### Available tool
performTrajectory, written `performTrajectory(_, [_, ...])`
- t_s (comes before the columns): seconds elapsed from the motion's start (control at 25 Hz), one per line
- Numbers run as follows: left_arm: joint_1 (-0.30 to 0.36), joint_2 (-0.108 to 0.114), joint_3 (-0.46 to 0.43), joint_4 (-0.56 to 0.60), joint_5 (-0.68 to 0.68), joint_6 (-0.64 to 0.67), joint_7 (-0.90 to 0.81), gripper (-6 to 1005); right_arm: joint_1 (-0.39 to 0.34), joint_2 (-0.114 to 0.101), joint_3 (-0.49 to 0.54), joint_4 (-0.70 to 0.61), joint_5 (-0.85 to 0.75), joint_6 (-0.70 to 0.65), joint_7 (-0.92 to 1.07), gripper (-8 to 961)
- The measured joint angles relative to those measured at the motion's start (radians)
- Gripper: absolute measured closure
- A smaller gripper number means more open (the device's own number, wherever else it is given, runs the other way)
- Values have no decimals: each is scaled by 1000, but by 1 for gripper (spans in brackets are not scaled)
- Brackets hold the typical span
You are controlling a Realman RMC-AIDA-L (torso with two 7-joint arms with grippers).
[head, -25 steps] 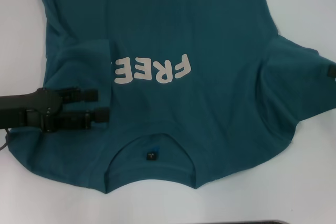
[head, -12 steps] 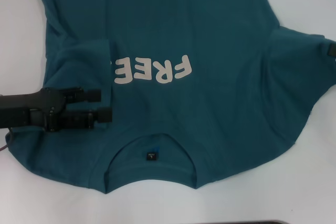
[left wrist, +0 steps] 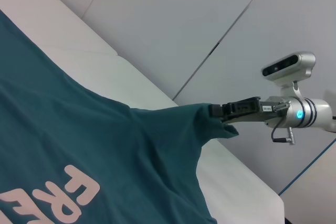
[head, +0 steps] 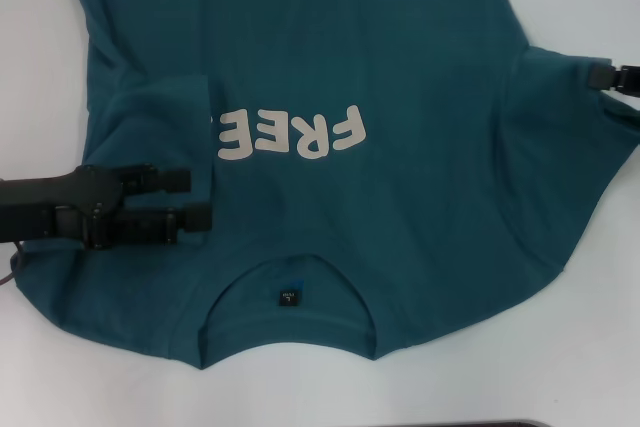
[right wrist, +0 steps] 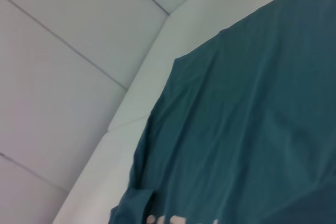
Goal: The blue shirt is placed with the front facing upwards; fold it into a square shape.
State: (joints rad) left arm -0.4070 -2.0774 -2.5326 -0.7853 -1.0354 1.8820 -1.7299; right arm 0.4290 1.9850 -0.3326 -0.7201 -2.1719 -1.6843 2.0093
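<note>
Across the white worktop (head: 600,367) lies the blue shirt (head: 400,67), front up, its collar (head: 290,292) toward us and the pale "FREE" lettering (head: 292,133) reading upside down from the head view. Its long axis runs from that collar away from us to a hem beyond the head view's far edge, so we judge that the side-to-side folds come first, and each sleeve belongs to the arm on its own side.

On our left, the sleeve is already doubled inward onto the chest, its edge just beside the last E. Our left gripper (head: 198,199) hangs over that folded shoulder, pointing toward the shirt's middle, its fingers wide open and holding nothing that we can see; whether they touch the cloth we cannot tell.

On our right, the sleeve (head: 575,147) is raised off the worktop. The left wrist view shows it drawn up into a peak, with our right gripper (left wrist: 223,113) clamped on the sleeve's tip. In the head view only the fingertips of that gripper show at the right edge, at the sleeve's outer corner.

The relation that matters is this: the held sleeve tip lies well out to the right of the lettering, and the body's midline lies to the left of the right fingers. We judge that the coming move carries that tip leftward, across the long axis, to mirror the left fold.

No containers are present.
</note>
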Motion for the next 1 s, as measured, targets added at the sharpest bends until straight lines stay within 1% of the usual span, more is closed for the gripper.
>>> performTrajectory(0.16, [-1, 2, 0, 0, 1, 0, 2, 98, 27, 21, -36, 3, -1, 5, 0, 842])
performTrajectory(0.4, [-4, 5, 0, 0, 5, -2, 4, 99, 79, 60, -84, 6, -3, 11, 0, 833])
performTrajectory(0.52, [-6, 5, 0, 0, 6, -2, 4, 99, 100, 73, -101, 9, -3, 13, 0, 828])
performTrajectory(0.64, [-6, 5, 0, 0, 12, -2, 4, 99, 114, 77, -127, 21, -4, 26, 1, 824])
performTrajectory(0.84, [-6, 2, 0, 2, 17, -2, 6, 102, 135, 69, -140, 71, -3, 54, 0, 816])
performTrajectory(1.0, [-6, 1, 0, 3, 20, -1, 6, 102, 146, 71, -153, 84, -5, 76, -1, 629])
